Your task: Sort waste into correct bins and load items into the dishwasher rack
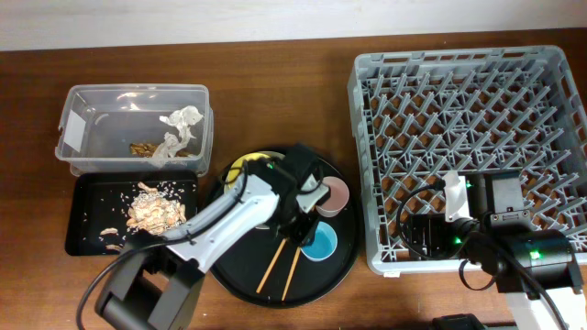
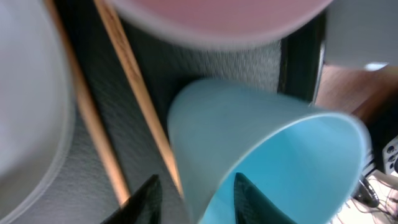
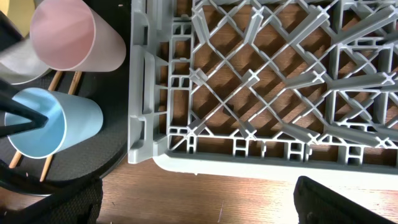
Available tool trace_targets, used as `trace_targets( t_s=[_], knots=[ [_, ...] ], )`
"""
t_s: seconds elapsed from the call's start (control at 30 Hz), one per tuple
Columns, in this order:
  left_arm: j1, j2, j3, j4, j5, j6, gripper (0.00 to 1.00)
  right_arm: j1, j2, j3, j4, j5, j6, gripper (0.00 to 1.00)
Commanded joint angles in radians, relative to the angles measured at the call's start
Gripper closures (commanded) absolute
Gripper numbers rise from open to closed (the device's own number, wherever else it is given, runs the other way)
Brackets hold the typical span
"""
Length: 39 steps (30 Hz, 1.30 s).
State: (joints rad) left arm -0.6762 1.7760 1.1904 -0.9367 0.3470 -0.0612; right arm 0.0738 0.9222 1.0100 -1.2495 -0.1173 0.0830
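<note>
Loading step. Pale blue plastic cup stood on round black tray. Left gripper straddled its rim, part-open; couldn't tell whether it gripped. Right gripper gaped empty beside grey lattice dishwasher rack. Next: clamp, lift, carry rackward.

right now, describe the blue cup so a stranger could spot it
Find the large round black tray left of the square grey plastic rack. Two plastic cups sit on its right side. The light blue cup is nearer the robot than the pink cup.
</note>
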Motion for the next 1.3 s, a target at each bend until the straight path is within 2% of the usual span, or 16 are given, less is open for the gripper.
trace_targets(
  t_s=[0.0,0.07,0.23,0.43,0.5,0.6,0.63,0.7,0.77,0.87,0.97,1.1,1.27],
  knots=[
    [-0.003,-0.003,-0.025,0.013,0.013,-0.022,0.95,0.005,0.001,0.019,-0.002,-0.005,0.011,0.01],
    [-0.004,-0.003,-0.025,0.013,0.013,-0.022,1.0,0.005,0.001,0.019,-0.003,-0.005,0.011,0.01],
    [-0.003,-0.029,-0.024,0.001,-0.018,-0.085,1.0,0.005,0.001,0.019,-0.003,-0.001,0.01,0.01],
    [0.035,-0.239,-0.024,0.017,-0.04,-0.084,1.0,0.003,0.001,0.019,0.035,0.078,0.011,0.01],
    [0.084,-0.314,-0.024,0.049,-0.031,-0.139,1.0,0.003,0.001,0.019,0.086,0.096,0.012,0.01],
    [0.18,-0.362,-0.024,0.142,0.09,-0.219,1.0,0.003,0.001,0.019,0.175,0.175,0.123,0.01],
    [0.224,-0.362,-0.025,0.192,0.18,-0.25,1.0,0.003,0.001,0.019,0.216,0.168,0.155,0.01],
    [0.289,-0.348,-0.027,0.272,0.306,-0.303,1.0,0.003,0.01,0.019,0.297,0.063,0.16,0.01],
    [0.336,-0.328,-0.027,0.333,0.407,-0.344,1.0,0.003,0.027,0.019,0.354,-0.124,0.128,0.01],
    [0.383,-0.27,-0.027,0.472,0.636,-0.393,1.0,0.004,0.071,0.019,0.379,-0.435,0.056,0.01],
    [0.391,-0.201,-0.027,0.623,0.818,-0.467,1.0,0.004,0.117,0.019,0.397,-0.613,-0.01,0.01],
    [0.389,-0.128,-0.027,0.744,0.946,-0.53,1.0,0.004,0.174,0.019,0.464,-0.83,-0.088,0.01],
    [0.389,-0.102,-0.027,0.78,1.049,-0.529,1.0,0.004,0.261,0.019,0.552,-0.929,-0.098,0.02]
  ],
)
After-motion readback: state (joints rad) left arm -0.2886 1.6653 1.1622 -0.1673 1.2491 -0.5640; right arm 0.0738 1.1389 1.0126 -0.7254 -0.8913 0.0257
